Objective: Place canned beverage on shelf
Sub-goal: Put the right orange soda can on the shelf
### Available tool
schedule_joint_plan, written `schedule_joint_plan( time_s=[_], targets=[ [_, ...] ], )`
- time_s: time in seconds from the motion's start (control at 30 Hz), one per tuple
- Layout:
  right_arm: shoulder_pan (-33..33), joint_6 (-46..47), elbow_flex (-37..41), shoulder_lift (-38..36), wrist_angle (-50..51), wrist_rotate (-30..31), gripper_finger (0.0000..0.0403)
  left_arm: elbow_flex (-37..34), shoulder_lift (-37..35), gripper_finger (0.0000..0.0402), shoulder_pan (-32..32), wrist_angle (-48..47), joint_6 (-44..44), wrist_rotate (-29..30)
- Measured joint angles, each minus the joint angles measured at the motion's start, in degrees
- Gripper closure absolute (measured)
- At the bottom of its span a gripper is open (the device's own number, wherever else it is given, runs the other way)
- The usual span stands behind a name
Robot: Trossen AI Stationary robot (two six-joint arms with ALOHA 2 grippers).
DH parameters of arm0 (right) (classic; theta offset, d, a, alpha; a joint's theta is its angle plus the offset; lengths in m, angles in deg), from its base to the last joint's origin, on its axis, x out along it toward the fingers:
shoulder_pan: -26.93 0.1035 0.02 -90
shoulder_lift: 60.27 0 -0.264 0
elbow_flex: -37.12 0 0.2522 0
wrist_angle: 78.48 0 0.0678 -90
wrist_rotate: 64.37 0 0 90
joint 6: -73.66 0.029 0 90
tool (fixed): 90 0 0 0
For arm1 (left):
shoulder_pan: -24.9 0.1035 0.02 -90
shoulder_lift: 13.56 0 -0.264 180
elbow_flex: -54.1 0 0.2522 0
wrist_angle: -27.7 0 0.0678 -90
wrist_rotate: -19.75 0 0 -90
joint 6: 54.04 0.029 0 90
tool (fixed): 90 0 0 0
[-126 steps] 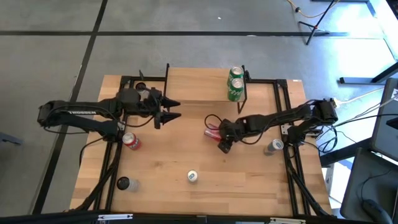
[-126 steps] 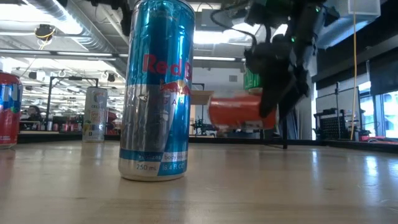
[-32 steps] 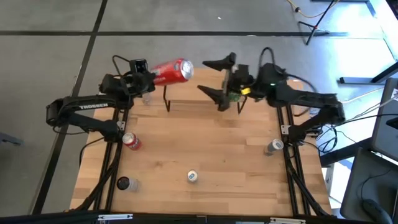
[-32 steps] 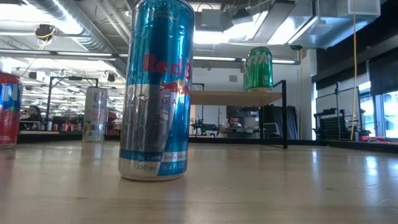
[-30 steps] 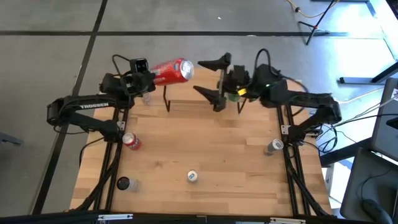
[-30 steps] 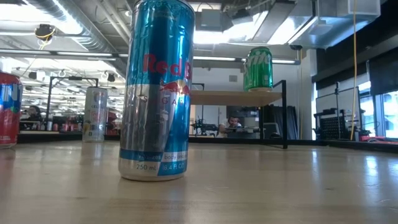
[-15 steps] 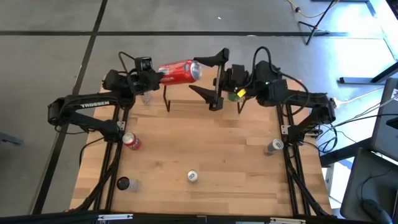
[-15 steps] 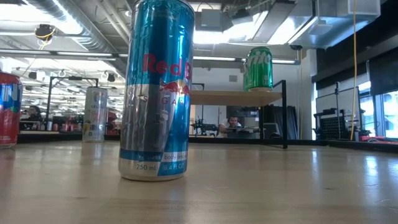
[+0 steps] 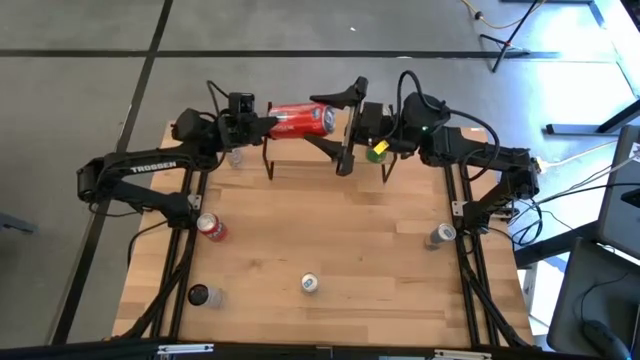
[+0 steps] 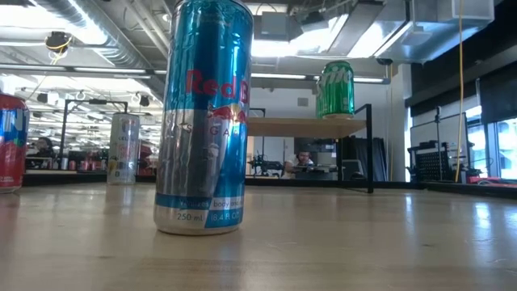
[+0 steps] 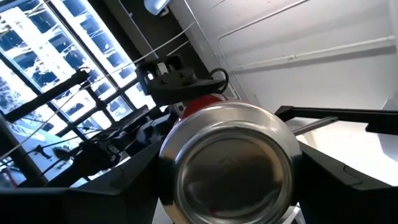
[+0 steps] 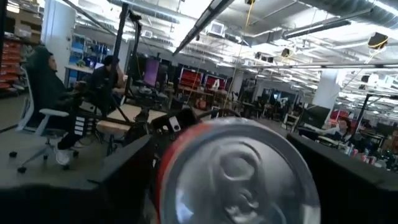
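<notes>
Nearest the low camera, blue can [image 10: 203, 117] reads "Red" (250 ml).

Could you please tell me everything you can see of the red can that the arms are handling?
The red can is a slim metal drinks can with a red body and silver ends. It lies on its side in the air above the shelf, at the table's far edge. The left gripper is shut on one end of it. The right gripper is open, its fingers on either side of the other end. The right wrist view shows its pull-tab top; the left wrist view shows its plain base.
</notes>
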Motion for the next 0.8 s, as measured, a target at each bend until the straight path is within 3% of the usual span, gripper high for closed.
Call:
schedule_joint_plan(
  time_s=[0.13,0.23,0.4,0.53,0.8],
  targets=[
    [0.00,-0.08,-0.01,0.00,0.65,0.05,0.0127,0.00,-0.02,0.0130,0.00,0.25,-0.03,-0.14],
    [0.00,-0.16,-0.04,-0.02,0.93,0.80,0.0131,0.00,-0.02,0.0124,0.00,0.24,0.22,0.11],
    [-0.01,-0.22,-0.04,-0.09,2.46,1.38,0.0131,0.00,-0.17,0.0065,0.23,-1.87,1.78,1.21],
    [0.00,0.01,-0.74,-0.55,8.17,3.67,0.0131,0.00,-1.03,0.0033,2.88,-7.92,5.28,-3.24],
    [-3.32,1.63,-10.07,-1.38,30.40,9.20,0.0131,0.04,-1.54,0.0024,8.22,-21.01,15.79,-14.87]
  ],
)
